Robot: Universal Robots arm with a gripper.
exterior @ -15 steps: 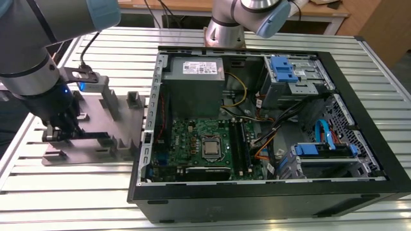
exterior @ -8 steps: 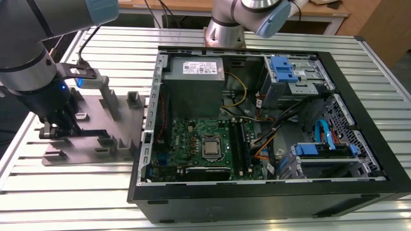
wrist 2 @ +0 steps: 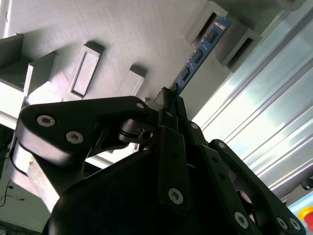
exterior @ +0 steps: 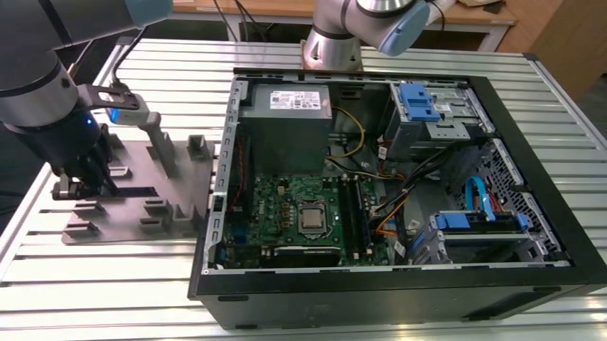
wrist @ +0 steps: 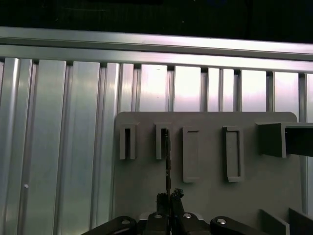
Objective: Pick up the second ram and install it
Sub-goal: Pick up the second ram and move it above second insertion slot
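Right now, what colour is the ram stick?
The second ram is blue with dark chips, best in the second wrist view.

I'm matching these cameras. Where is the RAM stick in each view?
Exterior view: too small to tell; the claw is at the grey fixture plate.
Second wrist view: the blue RAM stick runs from the claw across the plate.
First wrist view: edge-on, a thin dark line at the claw.
Shared landmark: that plate.

second ram [wrist 2: 200, 51]: thin blue chip-lined board, on edge above grey fixture plate [wrist 2: 244, 39], near end pinched in hand [wrist 2: 168, 96]
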